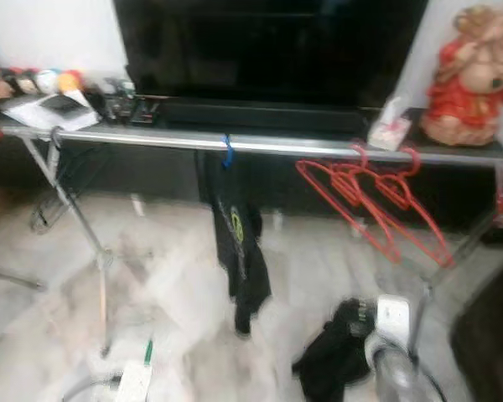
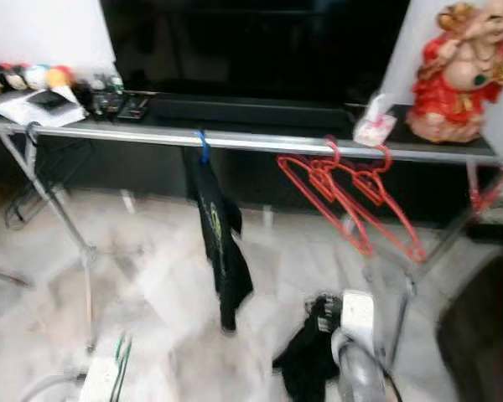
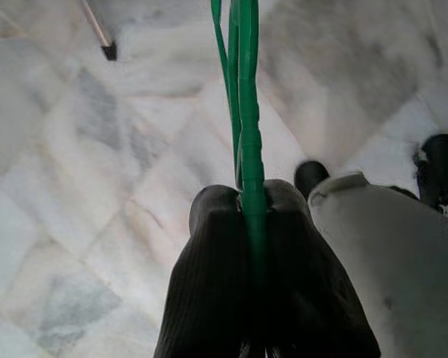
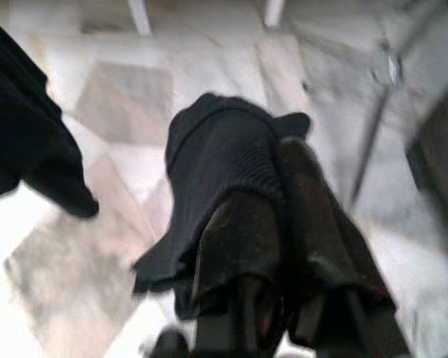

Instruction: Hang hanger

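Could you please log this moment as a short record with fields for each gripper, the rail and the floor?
left gripper: shut on green hanger, held low over the marble floor
right gripper: shut on black garment
rail: metal, carries a black shirt on a blue hook and red hangers
behind rail: dark TV, red figurine

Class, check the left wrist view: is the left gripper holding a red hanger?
No, the left gripper is shut on a green hanger.
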Tool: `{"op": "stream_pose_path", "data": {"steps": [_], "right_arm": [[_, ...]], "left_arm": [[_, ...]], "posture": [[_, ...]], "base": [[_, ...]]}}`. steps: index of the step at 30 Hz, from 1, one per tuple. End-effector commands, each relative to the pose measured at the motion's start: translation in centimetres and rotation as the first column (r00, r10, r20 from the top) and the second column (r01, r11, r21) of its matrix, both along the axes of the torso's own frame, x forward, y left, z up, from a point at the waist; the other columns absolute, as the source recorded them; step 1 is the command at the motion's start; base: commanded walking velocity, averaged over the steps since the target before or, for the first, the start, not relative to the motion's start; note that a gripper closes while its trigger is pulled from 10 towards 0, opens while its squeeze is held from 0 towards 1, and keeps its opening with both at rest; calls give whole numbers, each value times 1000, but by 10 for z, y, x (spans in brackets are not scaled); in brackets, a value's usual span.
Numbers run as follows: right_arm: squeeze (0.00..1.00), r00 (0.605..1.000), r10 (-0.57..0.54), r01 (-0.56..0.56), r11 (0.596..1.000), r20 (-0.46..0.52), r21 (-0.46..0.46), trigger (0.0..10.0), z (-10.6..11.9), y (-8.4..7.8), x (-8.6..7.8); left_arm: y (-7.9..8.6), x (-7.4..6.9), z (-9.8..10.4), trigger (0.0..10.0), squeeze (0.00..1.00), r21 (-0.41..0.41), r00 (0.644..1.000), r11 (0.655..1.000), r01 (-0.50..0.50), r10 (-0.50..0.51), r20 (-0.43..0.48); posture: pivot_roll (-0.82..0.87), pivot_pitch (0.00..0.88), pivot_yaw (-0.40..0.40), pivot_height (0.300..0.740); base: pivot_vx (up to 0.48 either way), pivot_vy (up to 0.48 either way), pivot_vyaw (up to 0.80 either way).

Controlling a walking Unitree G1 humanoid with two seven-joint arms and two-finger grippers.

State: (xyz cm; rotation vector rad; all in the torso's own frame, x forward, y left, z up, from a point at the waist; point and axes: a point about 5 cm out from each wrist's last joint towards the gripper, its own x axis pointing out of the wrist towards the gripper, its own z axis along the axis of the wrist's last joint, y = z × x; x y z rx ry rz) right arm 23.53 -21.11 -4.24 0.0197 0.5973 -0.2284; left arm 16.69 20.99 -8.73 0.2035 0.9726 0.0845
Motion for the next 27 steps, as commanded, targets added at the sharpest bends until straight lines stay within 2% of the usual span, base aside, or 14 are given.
{"op": "stream_pose_path", "data": {"steps": [1, 6, 20, 26, 27], "right_arm": [[0, 999, -3, 3, 1000, 32, -7, 10000, 5, -1, 6], [0, 1000, -6, 6, 1000, 29, 5, 10000, 5, 1, 6], [0, 999, -2, 2, 1000, 33, 7, 10000, 4, 2, 5], [0, 999, 13, -13, 1000, 45, 2, 10000, 6, 5, 7], [0, 998, 21, -21, 1000, 51, 2, 10000, 7, 6, 8]], "left_arm": [[3, -8, -3, 10000, 0, 13, 1000, 1000, -2, 3, -29], [3, -8, -3, 10000, 0, 14, 1000, 1000, -4, 4, -29], [4, -11, -4, 10000, 0, 17, 999, 1000, -9, 9, -31], [4, -10, -4, 10000, 0, 24, 1000, 1000, -3, 3, -27], [7, -6, -1, 10000, 0, 28, 1000, 1000, 3, -3, -18]], "posture": [[-108, 0, -17, 740], [-105, 0, -12, 740], [-102, 0, -12, 740], [-99, 0, -13, 740], [-97, 0, -13, 740]], "base": [[-322, 0, 0], [-332, 0, 0], [-343, 0, -743], [-221, 0, 0], [0, 0, 0]]}}
